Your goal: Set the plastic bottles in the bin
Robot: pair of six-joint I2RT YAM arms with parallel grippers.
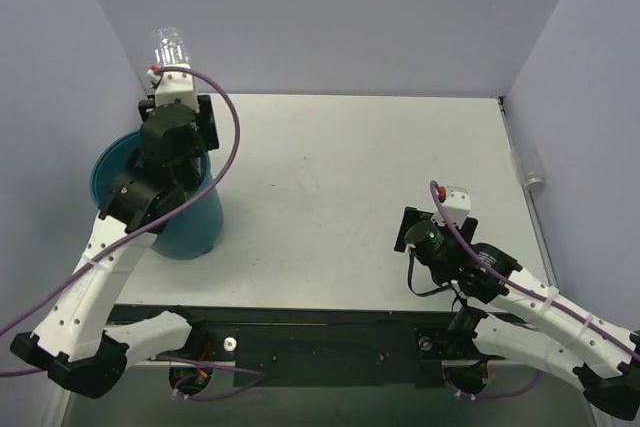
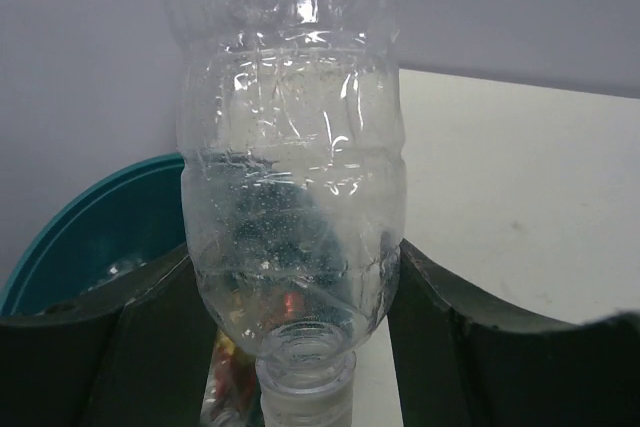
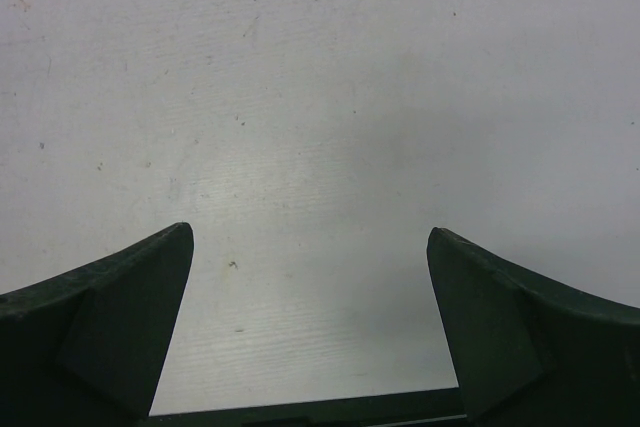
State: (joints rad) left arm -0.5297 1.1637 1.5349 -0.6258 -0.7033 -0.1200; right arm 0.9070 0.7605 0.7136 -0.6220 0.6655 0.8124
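Pale lavender walls are closing in a white surface (image 1: 350, 177) on three sides, its top speckled with small dark marks. Largest of the things on it, the round teal-blue bin (image 1: 192, 229) is standing upright at the left side, close to the left wall, its wide rim up and its body tapering slightly downward. The left arm (image 1: 90, 277) is reaching up and away from its base, crossing above the bin's opening, while the right arm (image 1: 540, 312) is lying low at the near right, well apart from the bin. The right claw (image 3: 308, 230) is hanging over bare surface with its dark fingers spread wide and nothing between them. The left claw (image 1: 172, 82) is clamping a clear bottle (image 1: 170, 47), holding it up in the air by the bin's far rim. That bottle is showing as transparent, unlabelled, ribbed and a little dented, its neck pointing back toward the wrist and its base pointing away. A second clear bottle (image 1: 527, 165) is lying at the surface's right edge against the wall. Low beside the held bottle's neck, a crumpled scrap of red and yellow (image 2: 228, 362) is peeking out; I cannot tell whether it is lying inside the bin.
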